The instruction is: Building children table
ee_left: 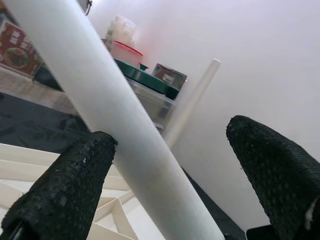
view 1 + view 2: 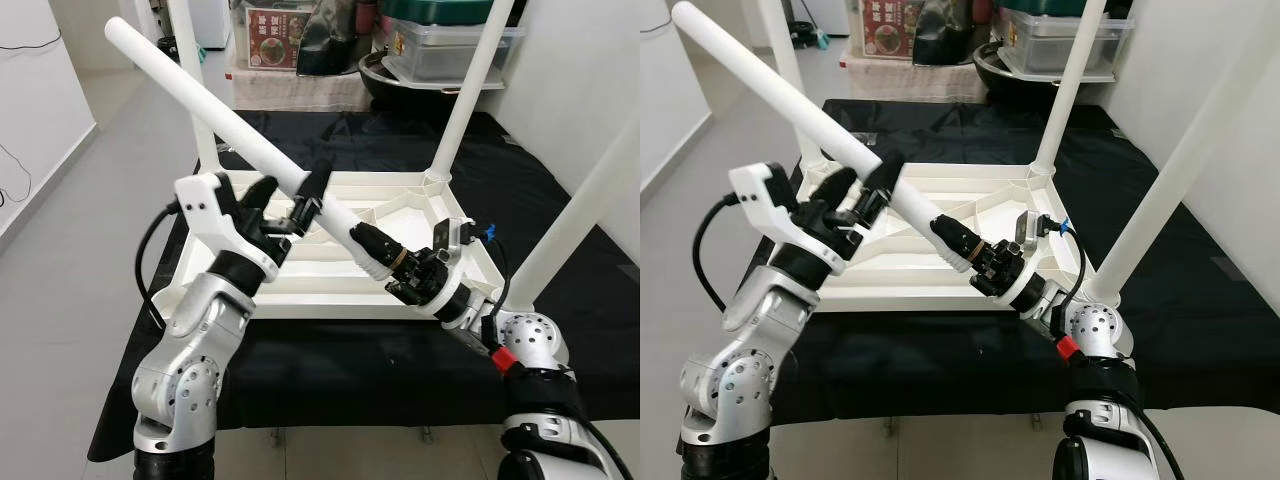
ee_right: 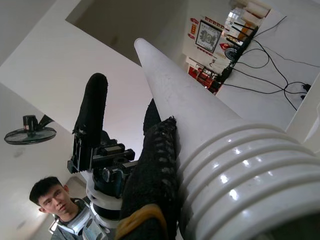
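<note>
Your right gripper [image 2: 958, 243] clamps the ribbed end of a loose white table leg [image 2: 805, 117]; your left gripper [image 2: 862, 188] straddles it, open, above the upturned tabletop [image 2: 970, 200].

One upturned white tabletop [image 2: 330, 290] lies on one black cloth [image 2: 400, 350]. Three white legs stand fixed at its corners: one at the back left [image 2: 200, 120], one at the back right [image 2: 470, 90], one at the front right [image 2: 580, 220]. A fourth leg [image 2: 230, 120] is loose, slanting over the frame. Two tools are at it: the left tool [image 2: 290, 200] and the right tool [image 2: 385, 255]. Behind sit two clear bins [image 2: 450, 50], one dark bowl [image 2: 385, 80] and one red-labelled box [image 2: 272, 38]. One fan [image 3: 30, 132] and one person [image 3: 62, 207] appear in the right wrist view.
</note>
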